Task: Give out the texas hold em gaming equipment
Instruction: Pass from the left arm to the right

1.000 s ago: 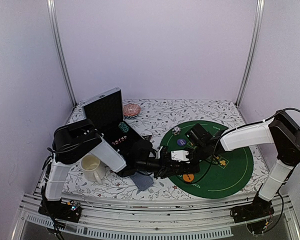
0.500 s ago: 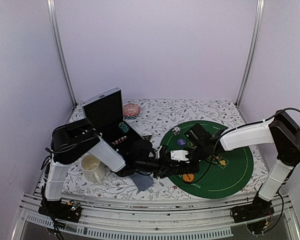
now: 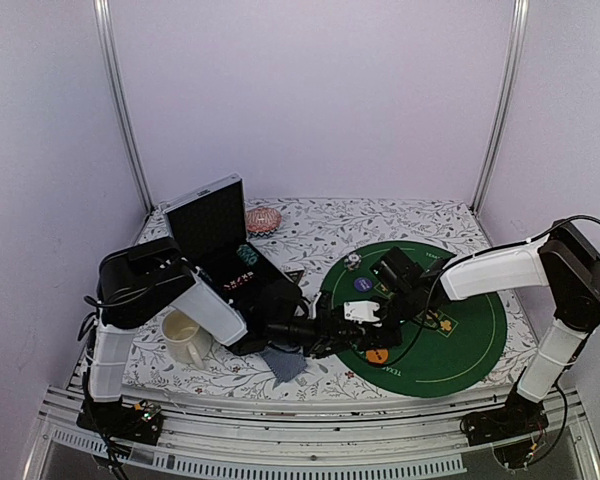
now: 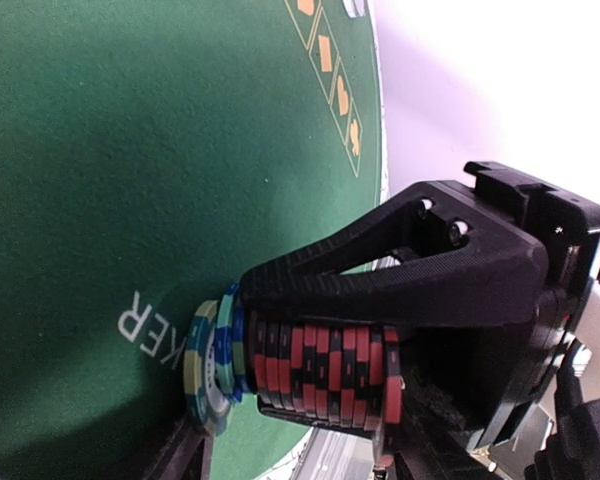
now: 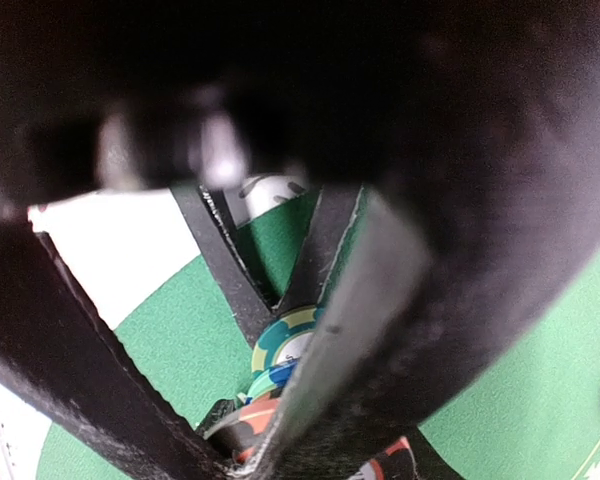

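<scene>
A table [image 3: 420,215] under a floral cloth stands inside pale lilac walls [image 3: 310,100] with a metal post [image 3: 120,110] at each back corner. A round green mat [image 3: 470,340] lies beneath the two grippers, which meet over the edge of it nearest the left arm. Behind the left gripper [image 3: 325,336], beside its arm, stand an open black case [image 3: 212,222] and a cream mug [image 3: 185,335]. Compared with a second ago, the left arm's big elbow housing sits slightly further back from the mat, while the meeting point of the tools, the mug and the loose pieces lie as before. The chips [image 4: 320,375] form a roughly upright, tilted stack, mostly red and black striped, with blue discs and a green-yellow one at the end that touches the mat. The stack is straight ahead of the left gripper [image 3: 345,322], between its fingertips, and the right gripper pinches it across its round edge, one black finger [image 4: 400,275] lying along its side. Whether the left jaws press the stack's ends or stand just clear of them cannot be told. A grey-blue card [image 3: 288,362] lies just beside the left gripper on the near side, an orange disc [image 3: 377,354] close under the right gripper, and a purple disc [image 3: 362,284] beyond both.
</scene>
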{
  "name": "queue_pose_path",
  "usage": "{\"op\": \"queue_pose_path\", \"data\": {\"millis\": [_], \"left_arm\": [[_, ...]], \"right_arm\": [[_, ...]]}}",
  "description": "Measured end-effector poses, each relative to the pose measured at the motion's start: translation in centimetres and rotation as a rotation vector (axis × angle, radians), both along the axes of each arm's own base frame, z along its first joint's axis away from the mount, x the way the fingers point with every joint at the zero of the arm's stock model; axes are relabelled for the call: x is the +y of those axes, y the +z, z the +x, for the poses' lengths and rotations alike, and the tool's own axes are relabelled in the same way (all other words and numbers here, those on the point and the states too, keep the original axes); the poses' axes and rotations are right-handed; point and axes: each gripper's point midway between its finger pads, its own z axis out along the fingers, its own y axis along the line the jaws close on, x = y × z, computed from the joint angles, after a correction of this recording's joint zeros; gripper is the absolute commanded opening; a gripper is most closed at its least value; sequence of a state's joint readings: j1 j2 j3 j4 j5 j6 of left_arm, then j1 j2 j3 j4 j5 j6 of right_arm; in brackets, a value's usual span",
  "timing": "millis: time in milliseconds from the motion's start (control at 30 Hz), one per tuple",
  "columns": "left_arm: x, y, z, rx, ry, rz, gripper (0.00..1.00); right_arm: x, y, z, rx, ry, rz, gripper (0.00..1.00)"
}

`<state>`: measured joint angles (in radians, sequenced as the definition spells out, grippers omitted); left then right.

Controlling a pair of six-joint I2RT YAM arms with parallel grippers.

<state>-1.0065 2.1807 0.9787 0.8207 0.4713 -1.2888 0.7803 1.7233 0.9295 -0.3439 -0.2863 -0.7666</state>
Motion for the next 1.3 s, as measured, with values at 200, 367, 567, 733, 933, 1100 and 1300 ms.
{"op": "queue_pose_path", "data": {"millis": [200,367,567,733,933,1100,1300], "left_arm": [[-0.1,0.2,-0.1,-0.004,-0.005,-0.009,0.85],[-0.2,1.6,0.5,-0.01,0.01,-0.04,0.98],[0.2,1.6,0.9,-0.054,0.024,0.013,0.98],[0.5,1.6,1.0,-0.093,0.025,0.046,0.98],[0.5,1.9,0.7,-0.116,0.012,0.022,0.98],[0.3,2.2,-0.2,-0.116,-0.026,-0.03,0.98],[0.2,2.2,-0.5,-0.145,-0.042,-0.016,0.98]], "right_arm": [[0.3,0.5,0.0,0.017,-0.003,0.014,0.1],[1.3,2.6,-0.1,0.032,0.014,0.087,0.09],[1.5,2.8,0.0,0.03,0.014,0.096,0.09],[1.4,3.1,0.1,0.018,0.01,0.097,0.08],[-0.1,3.0,0.4,0.013,-0.027,0.088,0.08],[-1.0,2.8,1.0,0.007,-0.06,0.076,0.08],[-1.3,2.8,1.2,-0.001,-0.073,0.068,0.07]]}}
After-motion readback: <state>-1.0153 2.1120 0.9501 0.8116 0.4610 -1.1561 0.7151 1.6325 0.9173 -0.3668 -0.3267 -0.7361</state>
